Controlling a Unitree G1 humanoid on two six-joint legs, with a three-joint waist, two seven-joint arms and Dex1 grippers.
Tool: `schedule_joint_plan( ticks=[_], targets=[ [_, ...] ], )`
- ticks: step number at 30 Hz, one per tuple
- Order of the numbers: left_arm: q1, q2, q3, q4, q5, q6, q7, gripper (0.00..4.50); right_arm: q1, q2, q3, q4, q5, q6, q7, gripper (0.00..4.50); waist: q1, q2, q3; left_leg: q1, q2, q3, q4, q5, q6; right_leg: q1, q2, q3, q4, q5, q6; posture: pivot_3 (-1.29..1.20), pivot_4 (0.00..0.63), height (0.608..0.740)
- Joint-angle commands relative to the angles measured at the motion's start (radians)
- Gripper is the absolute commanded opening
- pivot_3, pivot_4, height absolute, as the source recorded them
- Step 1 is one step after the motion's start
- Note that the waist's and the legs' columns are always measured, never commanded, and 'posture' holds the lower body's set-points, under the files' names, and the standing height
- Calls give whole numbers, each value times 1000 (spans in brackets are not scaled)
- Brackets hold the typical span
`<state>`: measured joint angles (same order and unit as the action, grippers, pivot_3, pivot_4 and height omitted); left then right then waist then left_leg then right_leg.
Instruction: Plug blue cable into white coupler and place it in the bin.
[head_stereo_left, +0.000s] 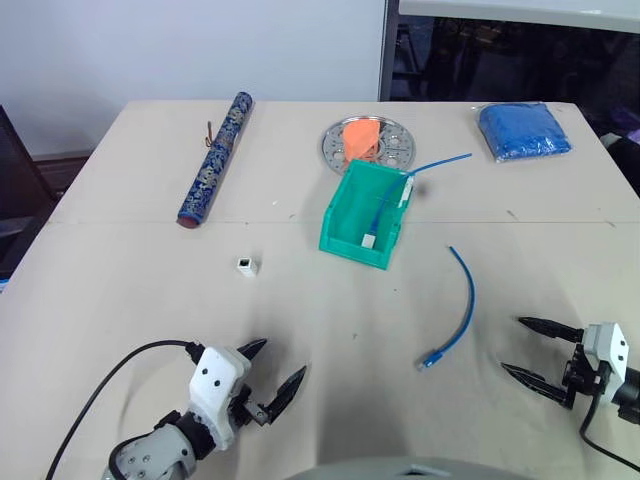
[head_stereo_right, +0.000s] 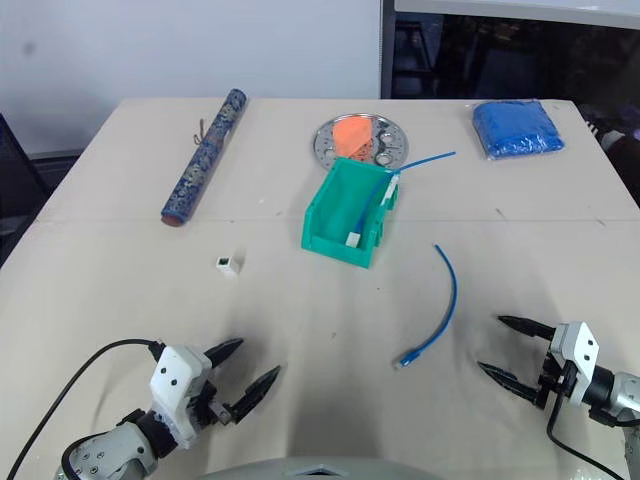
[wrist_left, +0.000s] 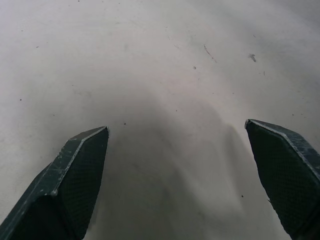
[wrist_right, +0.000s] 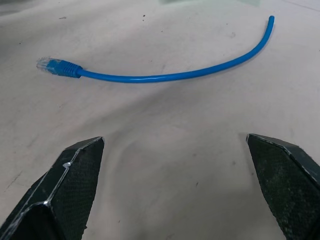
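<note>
The blue cable (head_stereo_left: 462, 310) lies curved and unplugged on the table. The tiny white coupler (head_stereo_left: 247, 266) sits well apart from it. The teal bin (head_stereo_left: 345, 222) stands between them, farther back.

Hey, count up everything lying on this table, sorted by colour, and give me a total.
Blue: 4 – loose blue network cable, second blue cable in the bin, folded blue cloth bundle, patterned blue roll
White: 2 – small white plastic coupler, coupler on the second cable
Teal: 1 – plastic bin
Silver: 1 – round plate
Orange: 1 – piece on the plate
Total: 9

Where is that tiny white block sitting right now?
The white coupler lies alone on the table's left half, left of the teal bin and beyond the open left tool.
</note>
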<state>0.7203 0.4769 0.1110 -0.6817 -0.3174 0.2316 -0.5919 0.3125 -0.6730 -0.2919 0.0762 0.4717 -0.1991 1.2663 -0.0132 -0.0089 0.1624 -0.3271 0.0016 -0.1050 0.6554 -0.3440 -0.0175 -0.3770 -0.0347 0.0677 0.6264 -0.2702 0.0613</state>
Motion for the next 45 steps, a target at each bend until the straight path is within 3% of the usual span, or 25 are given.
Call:
schedule_joint_plan(
  ticks=[1, 16, 25, 31, 38, 44, 45],
  targets=[
    [11, 6, 15, 3, 5, -46, -20, 4477, -2, 21, 0, 23, -7, -52, 7, 4500, 0, -1, 0, 0, 0, 0, 0, 0, 0, 0, 0, 0, 0, 0, 0, 0, 150, 740],
    [40, 46, 36, 61, 16, -99, -81, 4477, 25, 51, 30, -29, 7, -6, -11, 4500, 0, 0, -2, 0, 0, -1, 0, 0, 0, 0, -1, -1, 1, 0, 0, 0, 150, 740],
    [-48, 87, 27, 81, 24, -122, -131, 4477, -15, -36, 82, -127, -33, -36, 50, 4500, 0, 0, -2, 0, 0, 0, 0, 0, 0, 0, 0, -1, 1, 0, 0, 0, 150, 740],
    [-175, 222, 4, 65, -48, -130, -316, 4477, -132, -108, 231, -265, -64, 8, 118, 4500, -1, -1, -3, 1, 0, -1, 3, 0, 0, 0, 0, -2, 5, 0, 0, 0, 150, 740],
    [-274, 357, -10, 88, -133, -153, -549, 4477, -310, -125, 410, -162, -253, -24, 119, 4500, 0, -1, -2, -1, 0, -2, 10, 1, -1, 0, 0, -3, 7, 0, 0, 0, 150, 740],
    [-354, 417, 8, 110, -195, -181, -685, 4477, -426, -125, 474, -119, -268, 61, 126, 4500, -1, -1, -2, 0, 0, -2, 13, 0, 0, 0, 1, -3, 12, 0, 0, 0, 150, 740],
    [-366, 417, 10, 110, -204, -181, -694, 4493, -437, -124, 477, -119, -264, 77, 125, 4256, 0, -1, -2, 0, 0, -2, 14, 0, 0, 0, 1, -3, 12, 0, 0, 0, 150, 740]
  ],
)
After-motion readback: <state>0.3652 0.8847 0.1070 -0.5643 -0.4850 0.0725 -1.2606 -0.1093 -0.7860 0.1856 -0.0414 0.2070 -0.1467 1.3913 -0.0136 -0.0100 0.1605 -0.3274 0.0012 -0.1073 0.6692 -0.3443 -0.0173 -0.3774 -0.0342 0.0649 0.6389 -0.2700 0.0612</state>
